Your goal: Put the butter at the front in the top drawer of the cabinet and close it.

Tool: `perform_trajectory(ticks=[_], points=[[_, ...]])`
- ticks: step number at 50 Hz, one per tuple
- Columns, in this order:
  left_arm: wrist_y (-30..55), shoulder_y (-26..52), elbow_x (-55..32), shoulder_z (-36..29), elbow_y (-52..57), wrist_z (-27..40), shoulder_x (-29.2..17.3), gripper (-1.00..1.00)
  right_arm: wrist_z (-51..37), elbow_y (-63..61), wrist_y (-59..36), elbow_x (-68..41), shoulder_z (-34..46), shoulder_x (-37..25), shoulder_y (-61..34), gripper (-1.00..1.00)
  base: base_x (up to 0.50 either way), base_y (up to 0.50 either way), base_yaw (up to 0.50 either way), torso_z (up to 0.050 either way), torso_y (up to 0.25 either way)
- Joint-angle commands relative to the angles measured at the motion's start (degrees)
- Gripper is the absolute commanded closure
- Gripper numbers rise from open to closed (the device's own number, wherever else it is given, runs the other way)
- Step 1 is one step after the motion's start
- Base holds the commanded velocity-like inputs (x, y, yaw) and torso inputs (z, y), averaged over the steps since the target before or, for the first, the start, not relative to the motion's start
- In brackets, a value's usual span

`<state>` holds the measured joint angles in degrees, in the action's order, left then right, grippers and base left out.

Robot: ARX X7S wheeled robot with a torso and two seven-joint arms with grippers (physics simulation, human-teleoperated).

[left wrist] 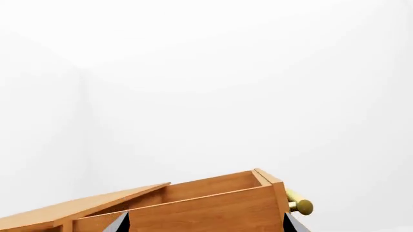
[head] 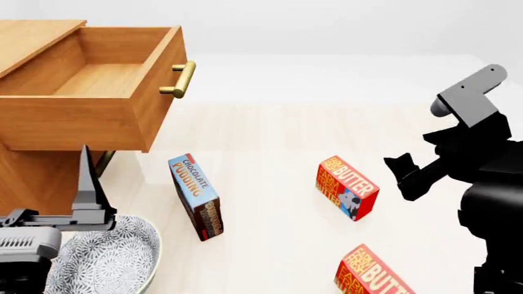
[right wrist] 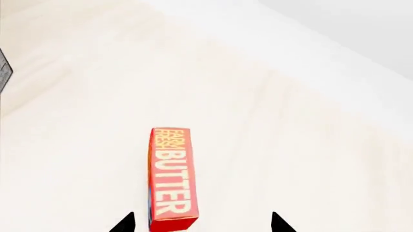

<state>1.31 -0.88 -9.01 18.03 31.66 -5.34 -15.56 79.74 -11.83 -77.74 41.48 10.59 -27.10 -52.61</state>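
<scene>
Wooden cabinet (head: 33,165) stands at the bench's (head: 270,122) left, its top drawer (head: 98,92) pulled fully open and empty. Two butter cartons lie on the bench; which one is "at the front" I cannot tell for certain. The right hand (right wrist: 201,223) hovers over one butter (right wrist: 171,176), fingertips apart, empty. Left hand (left wrist: 205,223): tips apart, beside the drawer. Judged light, rigid, smooth card; grip across its narrow long sides.

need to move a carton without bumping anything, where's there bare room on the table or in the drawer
The open top drawer looks bare inside. The tabletop is free beyond the farther butter, and between it and the pudding box. It is crowded near the bowl under the drawer, and around the nearer butter by the right arm.
</scene>
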Motion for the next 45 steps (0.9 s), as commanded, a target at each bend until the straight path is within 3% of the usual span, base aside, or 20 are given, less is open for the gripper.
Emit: perform_trajectory(ticks=[1,20,45], points=[[1.05,2.09,-0.91,-0.66,-2.67,0.19,-0.37,-1.0,-6.41,11.26,9.06,-4.64,-0.96,2.89,0.44,-1.0,0.0,0.0,0.0,0.0,0.0],[2.79,2.64,-3.26,-0.37,-1.55,0.3,-1.28,-1.0,-16.02,30.65,23.2,-11.78,-3.92,8.54,-1.01,-1.0,0.0,0.0,0.0,0.0,0.0],[3.41,4.19,-3.77,-1.88,-2.99,0.33,-2.02,-1.0,-21.79,44.96,29.74,-15.64,-6.06,10.29,-1.03,-1.0,0.0,0.0,0.0,0.0,0.0]])
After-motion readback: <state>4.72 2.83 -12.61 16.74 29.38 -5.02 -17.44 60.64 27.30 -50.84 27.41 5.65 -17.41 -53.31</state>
